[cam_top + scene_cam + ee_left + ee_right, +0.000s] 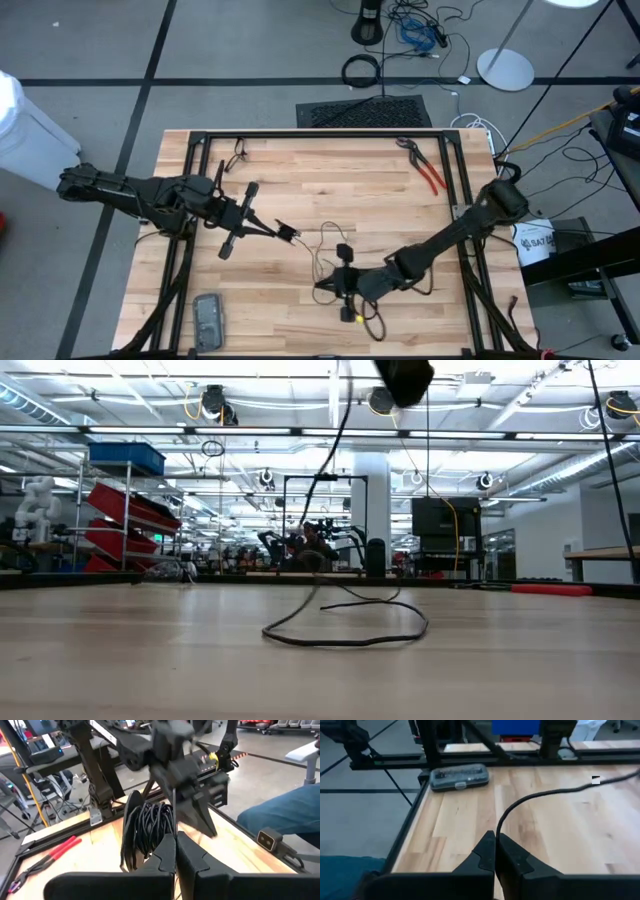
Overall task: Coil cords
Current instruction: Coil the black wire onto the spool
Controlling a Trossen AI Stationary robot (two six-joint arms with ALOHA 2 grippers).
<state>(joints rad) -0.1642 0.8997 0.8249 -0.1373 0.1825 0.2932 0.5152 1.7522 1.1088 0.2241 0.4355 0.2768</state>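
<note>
Your cord (330, 245) lies mostly loose on the middle of the wooden table (330, 170), a thin black line wandering between the two arms, with one slack loop resting flat on the boards in the low view and a strand rising from it toward the grippers above. In the left wrist view a bundle of turns (152, 827) already hangs gathered just ahead of the fingers, so I judge the coiling to be partly done, with a fair length still uncoiled. Your left gripper (287, 234) is pinched together on the cord near the table's centre, and the right gripper (335, 283), lower toward the near edge, is likewise clamped on a strand that arcs up out of its closed fingertips (495, 851). To make the next turn well, keep one hand as the anchor holding the bundle steady, and let the other feed slack in a wide, even loop rather than pulling tight, since this cord looks light and springy and will likely twist or spring open if tensioned. Watch that the loose loop on the boards does not snag. The red-handled pliers (424, 165) sit well apart near the far right corner, and the clear case (208, 320) rests by the near left edge.
</note>
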